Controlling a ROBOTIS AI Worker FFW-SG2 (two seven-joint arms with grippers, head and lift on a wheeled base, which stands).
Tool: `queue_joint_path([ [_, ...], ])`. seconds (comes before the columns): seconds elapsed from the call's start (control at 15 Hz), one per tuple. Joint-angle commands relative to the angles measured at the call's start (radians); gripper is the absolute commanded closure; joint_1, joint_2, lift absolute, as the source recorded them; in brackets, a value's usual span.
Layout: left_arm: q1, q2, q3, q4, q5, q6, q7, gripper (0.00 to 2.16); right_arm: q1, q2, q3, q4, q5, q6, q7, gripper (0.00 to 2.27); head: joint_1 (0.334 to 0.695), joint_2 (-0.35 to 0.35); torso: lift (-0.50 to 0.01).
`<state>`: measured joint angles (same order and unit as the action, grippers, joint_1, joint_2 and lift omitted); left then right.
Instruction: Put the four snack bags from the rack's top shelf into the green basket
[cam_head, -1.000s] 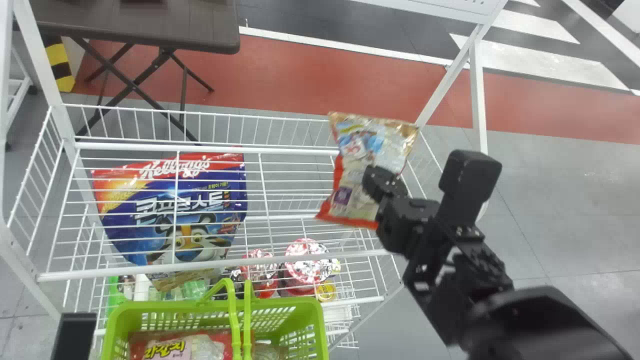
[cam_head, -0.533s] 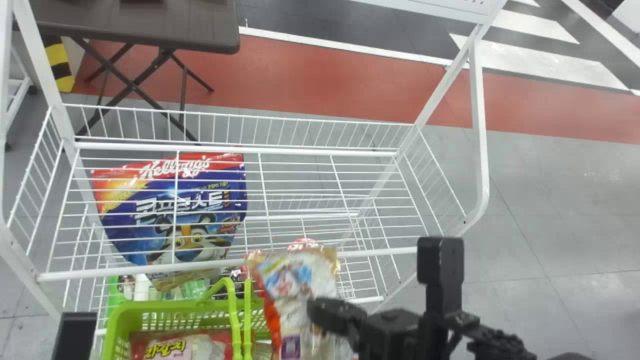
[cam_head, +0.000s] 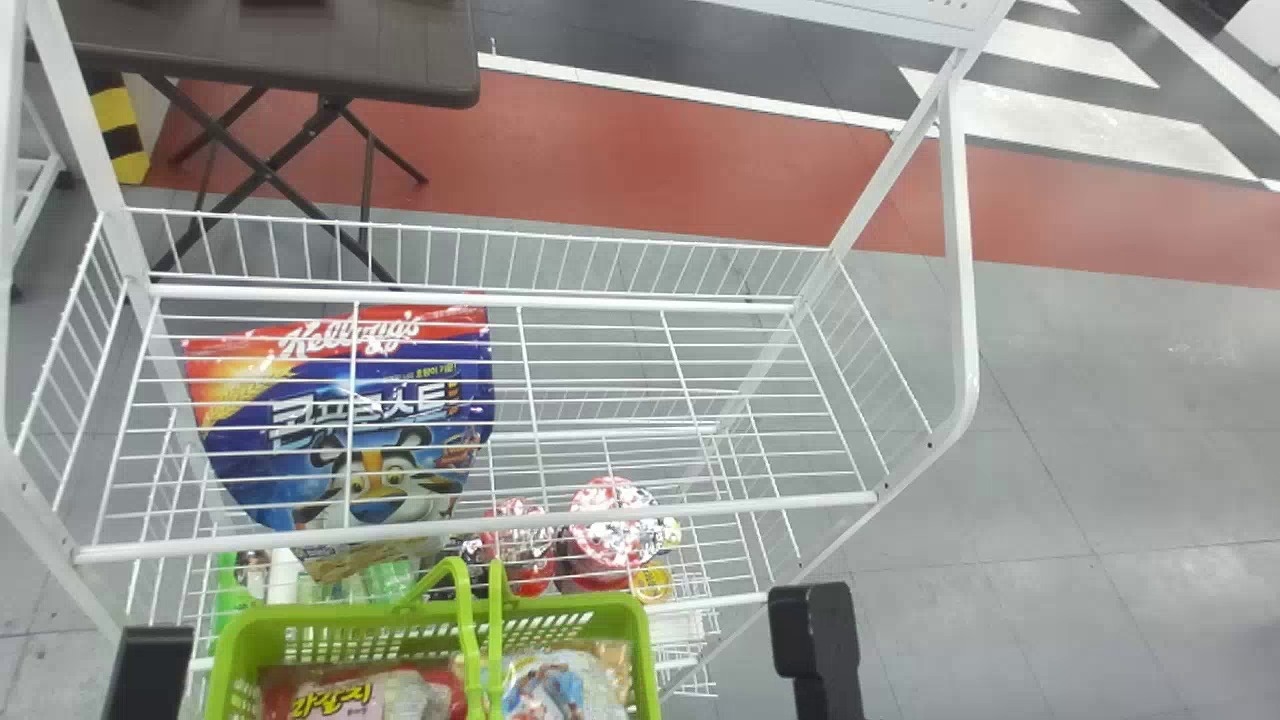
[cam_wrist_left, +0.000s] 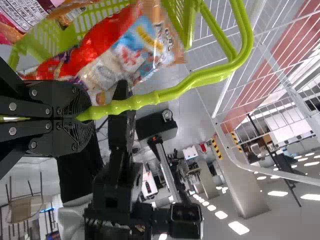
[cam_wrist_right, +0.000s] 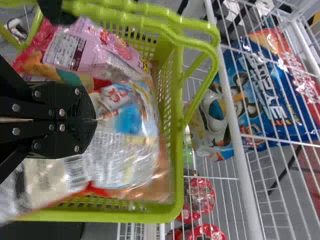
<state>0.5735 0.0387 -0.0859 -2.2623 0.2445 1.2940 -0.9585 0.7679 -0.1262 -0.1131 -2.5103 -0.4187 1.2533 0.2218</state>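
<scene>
If let go wide, liable to end on the grey floor (cam_head: 1050, 400), crossed farther off by a broad red band (cam_head: 650, 150). Mind the white wire rack (cam_head: 700, 509) close beyond: likely to catch on its rails through a swing made too low or too far forward, and so to jolt everything. Past it, note a dark table (cam_head: 250, 50) on crossed folding legs. Guard the green basket (cam_head: 340, 615) above all: held close by the rack's front, apt to tip or turn under an uneven load or a knock from the right arm. Behind the shelf wires, find a big blue-and-red cereal bag (cam_head: 380, 430), out of harm's way. See the snack bag (cam_wrist_right: 135, 130) down within the basket walls, beside a pink bag (cam_wrist_right: 100, 45), seemingly nipped in the right pincer (cam_wrist_right: 94, 120), its fingers together. Open fully before lifting; otherwise, through film clinging to a finger, likely to drag the lot back out over the rim. Watch the green handle (cam_wrist_left: 195, 77) too, clamped in the left pincer (cam_wrist_left: 82, 116): narrow and rounded, so may twist in that hold, or may snag a puffed corner on the way down.
</scene>
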Motion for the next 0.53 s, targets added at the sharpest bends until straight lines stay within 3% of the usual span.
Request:
queue_joint_path([
  [0.0,0.008,0.003,0.002,-0.01,0.001,0.0,0.0,2.12,0.005,-0.027,0.032,0.065,0.041,-0.149,-0.019,2.2,0.695,-0.35,0.0],
  [0.27,0.009,0.0,-0.011,-0.016,-0.002,0.0,0.003,2.12,0.004,-0.033,0.062,0.105,0.038,-0.223,-0.019,2.15,0.695,-0.35,0.0],
  [0.33,0.009,0.0,-0.012,-0.016,-0.002,0.0,0.003,2.12,0.005,-0.038,0.072,0.107,0.029,-0.226,-0.016,1.56,0.695,-0.35,0.0],
  [0.4,0.009,0.001,-0.011,-0.016,-0.002,0.003,0.003,2.12,0.005,-0.038,0.069,0.103,0.024,-0.229,-0.007,0.46,0.695,-0.35,0.0],
  [0.47,0.009,0.001,-0.009,-0.016,-0.002,0.003,0.001,2.12,0.008,-0.038,0.061,0.094,0.02,-0.229,-0.004,0.0,0.695,-0.35,0.0],
])
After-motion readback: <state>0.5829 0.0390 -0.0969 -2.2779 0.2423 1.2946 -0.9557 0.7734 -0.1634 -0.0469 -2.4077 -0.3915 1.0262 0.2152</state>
